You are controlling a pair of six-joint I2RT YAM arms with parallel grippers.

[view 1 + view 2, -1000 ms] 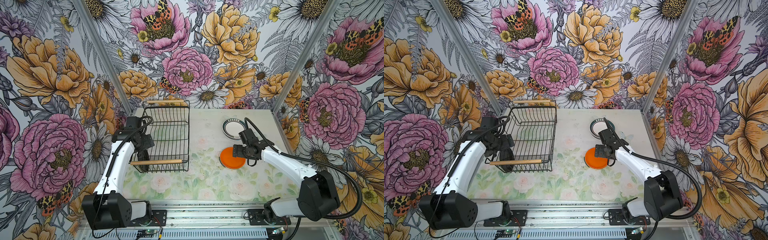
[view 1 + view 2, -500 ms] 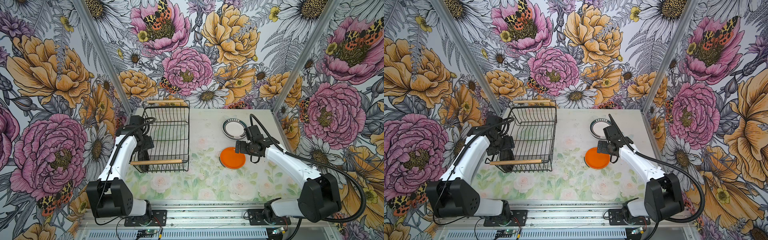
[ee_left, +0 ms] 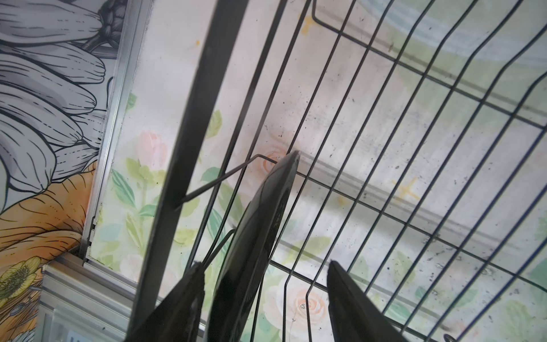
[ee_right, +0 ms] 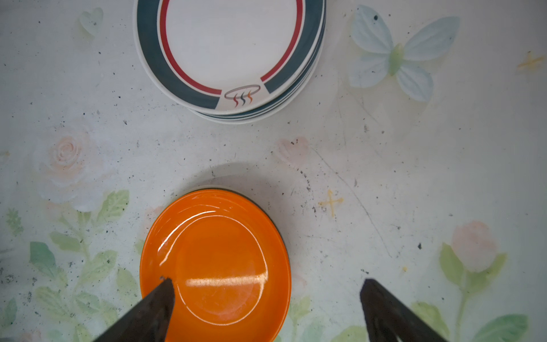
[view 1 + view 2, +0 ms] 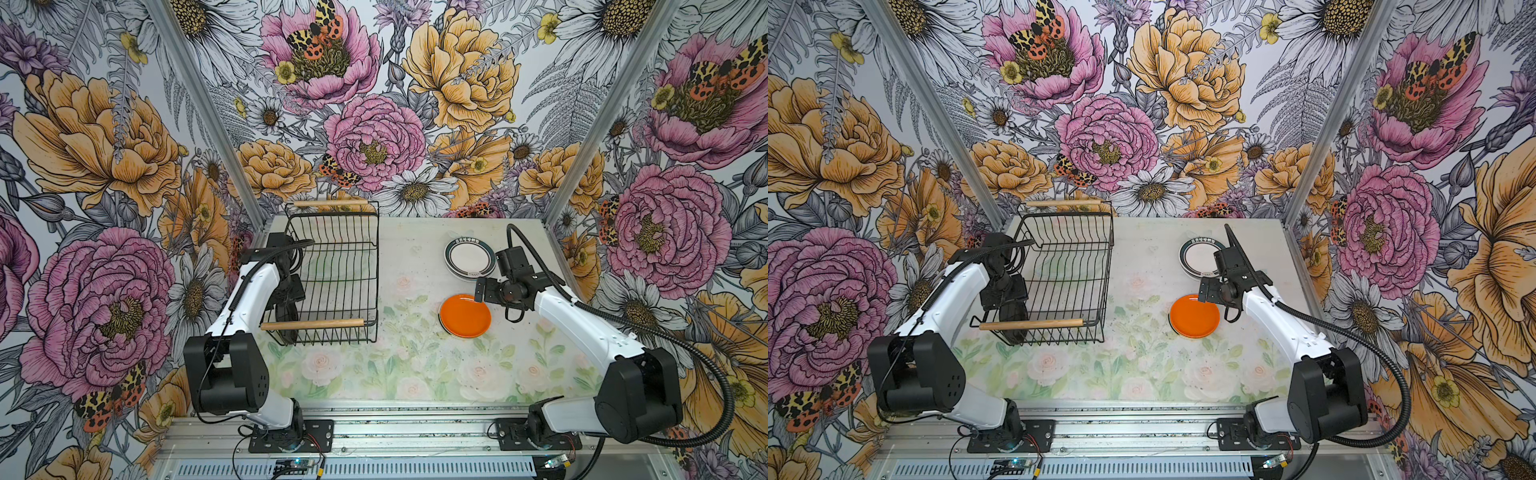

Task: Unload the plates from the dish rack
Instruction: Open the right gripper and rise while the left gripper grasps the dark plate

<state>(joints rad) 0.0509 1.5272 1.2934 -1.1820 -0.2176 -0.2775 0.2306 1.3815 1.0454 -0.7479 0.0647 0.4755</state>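
A black wire dish rack (image 5: 332, 332) (image 5: 1059, 332) sits on the left half of a flower-printed table (image 5: 415, 374). It has two wooden handles, one at the near end (image 5: 311, 325) and one at the far end (image 5: 330, 203).

One black plate (image 5: 286, 316) (image 5: 1013, 316) (image 3: 257, 237) stands on edge in the rack's near left corner. The left gripper (image 3: 265, 263) reaches down at that corner. In the left wrist view its two dark fingers are apart with the black plate between them. One finger is close against the plate and a clear gap separates the other from it, so the jaws are not clamped on the plate. Whether the near finger touches it cannot be told.

On the right half of the table, well apart from the rack, lie two piles. One orange plate (image 5: 465, 316) (image 5: 1194, 316) (image 4: 216, 266) lies flat, with a dark rim showing beneath it. Farther back is one stack of white plates (image 5: 469, 257) (image 5: 1200, 257) (image 4: 231, 44) with a dark teal band and a thin red ring. At least three rims show in the stack, and the exact count cannot be told.

The right gripper (image 4: 266, 279) (image 5: 480, 291) is above the table by the orange plate's right edge, between the two piles. Its jaws are spread wide and hold nothing. In the right wrist view one finger overlaps the orange plate's rim and the other is over bare table.
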